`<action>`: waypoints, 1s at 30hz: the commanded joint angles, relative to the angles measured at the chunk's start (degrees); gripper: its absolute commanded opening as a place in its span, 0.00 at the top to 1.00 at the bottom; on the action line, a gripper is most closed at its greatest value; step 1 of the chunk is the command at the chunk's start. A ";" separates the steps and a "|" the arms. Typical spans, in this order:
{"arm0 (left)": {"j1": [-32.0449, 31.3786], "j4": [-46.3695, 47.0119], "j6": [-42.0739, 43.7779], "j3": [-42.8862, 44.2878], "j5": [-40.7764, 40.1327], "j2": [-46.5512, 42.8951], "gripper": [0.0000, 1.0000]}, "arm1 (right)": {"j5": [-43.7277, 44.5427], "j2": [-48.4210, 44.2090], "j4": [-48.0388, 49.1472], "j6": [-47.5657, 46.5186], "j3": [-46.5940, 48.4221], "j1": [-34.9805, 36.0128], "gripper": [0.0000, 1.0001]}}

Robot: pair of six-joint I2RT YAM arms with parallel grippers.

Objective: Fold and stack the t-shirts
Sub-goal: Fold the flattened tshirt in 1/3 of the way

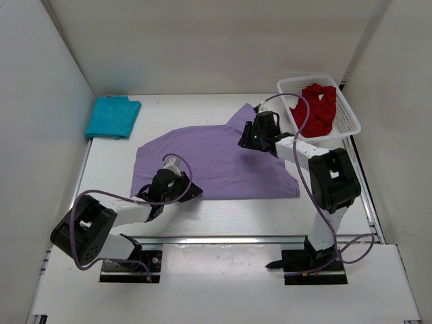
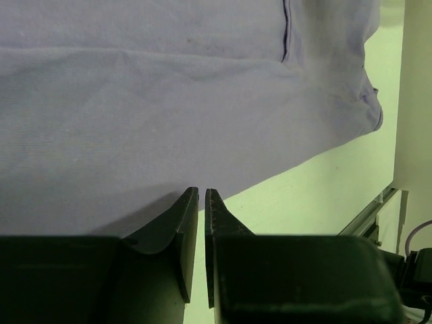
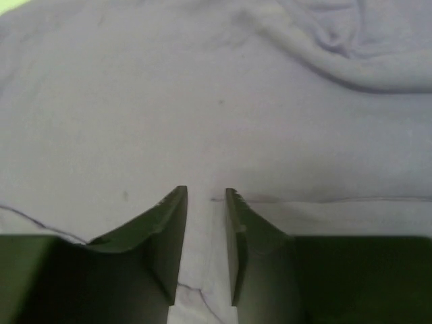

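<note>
The white surface (image 1: pixel 223 209) fills the space between 3 pale walls. The lavender t-shirt (image 1: pixel 209 158) lies spread flat at its middle, its long axis running left to right and its near hem roughly parallel to the surface's near edge. 1 corner or sleeve rises to a peak at the far right. Which end is the neck cannot be made out, because the right arm (image 1: pixel 317 169) lies across the shirt's far right part and hides it. In the right wrist view the cloth is smooth nearby and crumpled into soft folds further off.

The white mesh basket (image 1: pixel 349 111) sits at the far right corner, close beside the lavender shirt. The teal t-shirt (image 1: pixel 113 116) lies folded into a rough square at the far left, near the wall. The red t-shirt (image 1: pixel 317 108) is bunched inside the basket, so its shape is unreadable.

The right gripper (image 3: pixel 206 192) hangs over the lavender cloth, with its jaws slightly spread and fabric showing through the gap. The left gripper (image 2: pixel 201 196) sits at the near hem, with its jaws pressed almost together and only a thin slit between them. Whether they pinch any cloth cannot be told.
</note>
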 commanded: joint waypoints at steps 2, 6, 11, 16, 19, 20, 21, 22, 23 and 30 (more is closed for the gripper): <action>-0.44 -3.71 2.76 2.43 -1.88 -2.96 0.78 | 3.07 -6.50 -1.71 -3.80 -2.46 2.58 0.70; 1.03 -8.47 5.66 4.63 -2.25 -4.01 0.78 | 3.95 -15.13 1.09 -1.26 -15.71 4.08 0.71; 8.68 -13.12 7.07 3.93 -1.10 -6.64 0.77 | 4.21 -22.51 3.91 0.94 -29.27 5.93 0.92; 15.89 -14.10 7.17 1.65 2.48 -3.50 0.77 | 3.94 -23.31 4.44 0.94 -36.13 3.64 0.95; 18.80 -14.01 5.94 -0.10 8.99 0.10 0.77 | 3.69 -23.40 2.86 1.20 -37.72 3.73 1.00; 19.93 -13.66 4.63 -1.24 10.14 0.38 0.78 | 3.86 -23.66 2.34 1.29 -38.34 4.25 1.00; 21.42 -12.70 3.39 -3.17 12.59 0.81 0.79 | 3.25 -24.88 1.98 1.90 -39.56 4.78 1.00; 21.96 -12.08 3.12 -5.62 15.40 0.12 0.80 | 3.16 -25.33 1.89 3.39 -41.14 6.18 1.00; 22.84 -12.07 3.12 -6.86 15.68 -0.15 0.80 | 3.51 -26.73 1.63 3.58 -42.20 7.06 1.00; 23.72 -28.82 5.74 -13.91 10.68 -22.18 0.78 | 2.54 -36.13 -4.34 7.97 -46.61 11.20 0.98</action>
